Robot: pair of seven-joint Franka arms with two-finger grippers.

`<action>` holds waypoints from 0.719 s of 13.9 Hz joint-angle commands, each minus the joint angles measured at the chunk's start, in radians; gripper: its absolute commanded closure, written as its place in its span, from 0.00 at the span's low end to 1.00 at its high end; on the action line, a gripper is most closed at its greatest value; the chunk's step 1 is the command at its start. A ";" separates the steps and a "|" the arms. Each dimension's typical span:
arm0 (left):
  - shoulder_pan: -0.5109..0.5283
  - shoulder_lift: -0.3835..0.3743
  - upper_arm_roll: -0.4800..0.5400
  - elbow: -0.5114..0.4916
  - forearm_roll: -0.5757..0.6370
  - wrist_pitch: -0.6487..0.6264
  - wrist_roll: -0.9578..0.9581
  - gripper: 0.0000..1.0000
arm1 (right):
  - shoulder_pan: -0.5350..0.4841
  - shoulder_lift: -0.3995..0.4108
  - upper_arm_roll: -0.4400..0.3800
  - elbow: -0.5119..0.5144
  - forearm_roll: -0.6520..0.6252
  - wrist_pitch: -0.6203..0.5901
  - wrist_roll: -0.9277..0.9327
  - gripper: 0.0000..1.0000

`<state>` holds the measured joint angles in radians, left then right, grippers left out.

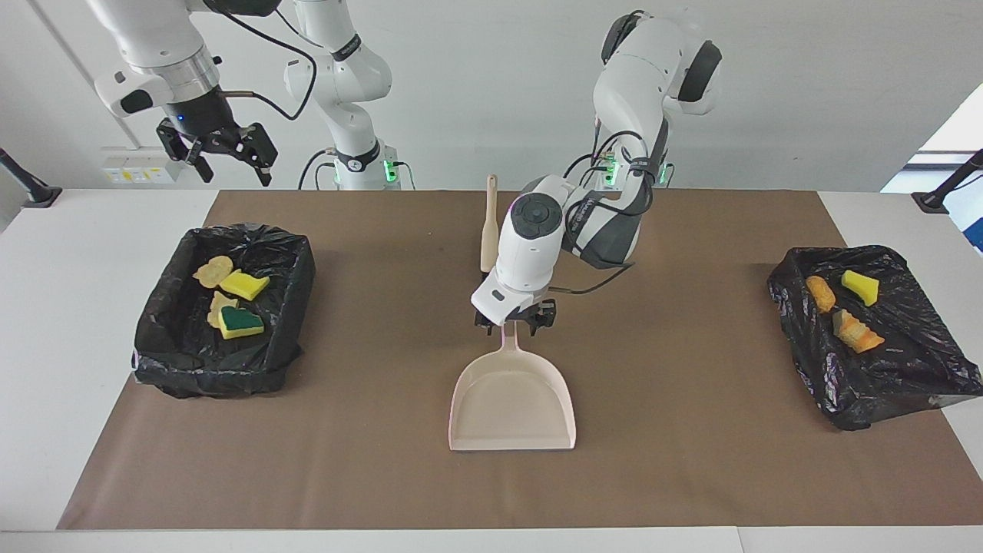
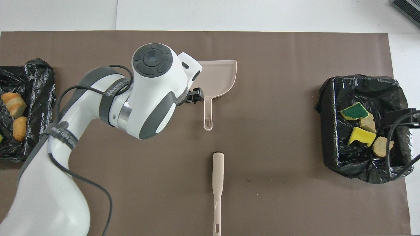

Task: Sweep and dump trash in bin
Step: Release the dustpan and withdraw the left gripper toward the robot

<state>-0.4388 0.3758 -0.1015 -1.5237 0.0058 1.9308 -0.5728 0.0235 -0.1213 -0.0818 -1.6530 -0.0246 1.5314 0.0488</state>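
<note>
The pale pink dustpan (image 1: 513,403) (image 2: 219,77) lies flat mid-mat, its handle (image 2: 207,113) pointing toward the robots. My left gripper (image 1: 513,319) (image 2: 196,95) hovers well above the mat, to the left of the handle, open and holding nothing. The trash lies in two black-lined bins. Sponge pieces (image 1: 239,322) (image 2: 353,111) and bread lumps (image 1: 213,270) (image 2: 381,146) sit in the bin (image 1: 223,369) at the right arm's end. Orange lumps (image 1: 858,334) (image 2: 13,103) and a yellow sponge piece (image 1: 860,286) sit in the bin (image 1: 883,392) at the left arm's end. My right gripper (image 1: 219,150) waits open, high in the air.
The beige-handled brush (image 1: 489,230) (image 2: 217,183) lies on the brown mat (image 1: 691,461) nearer to the robots than the dustpan, in line with its handle. White table shows around the mat's edges.
</note>
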 commanded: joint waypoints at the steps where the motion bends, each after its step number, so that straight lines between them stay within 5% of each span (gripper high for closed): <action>1: 0.093 -0.251 -0.003 -0.251 -0.009 0.002 0.135 0.00 | -0.043 -0.021 0.048 -0.024 0.003 0.004 -0.017 0.00; 3: 0.164 -0.366 -0.003 -0.323 -0.010 -0.044 0.287 0.00 | -0.040 -0.021 0.048 -0.024 0.003 0.004 -0.017 0.00; 6: 0.239 -0.440 0.000 -0.303 -0.010 -0.154 0.425 0.00 | -0.022 -0.021 0.039 -0.024 0.003 0.003 -0.010 0.00; 10: 0.340 -0.456 0.006 -0.137 -0.021 -0.350 0.588 0.00 | -0.022 -0.021 0.037 -0.024 0.003 0.003 -0.010 0.00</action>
<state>-0.1343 -0.0834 -0.0896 -1.7489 0.0035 1.6835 -0.0544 0.0071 -0.1214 -0.0472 -1.6530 -0.0246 1.5314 0.0488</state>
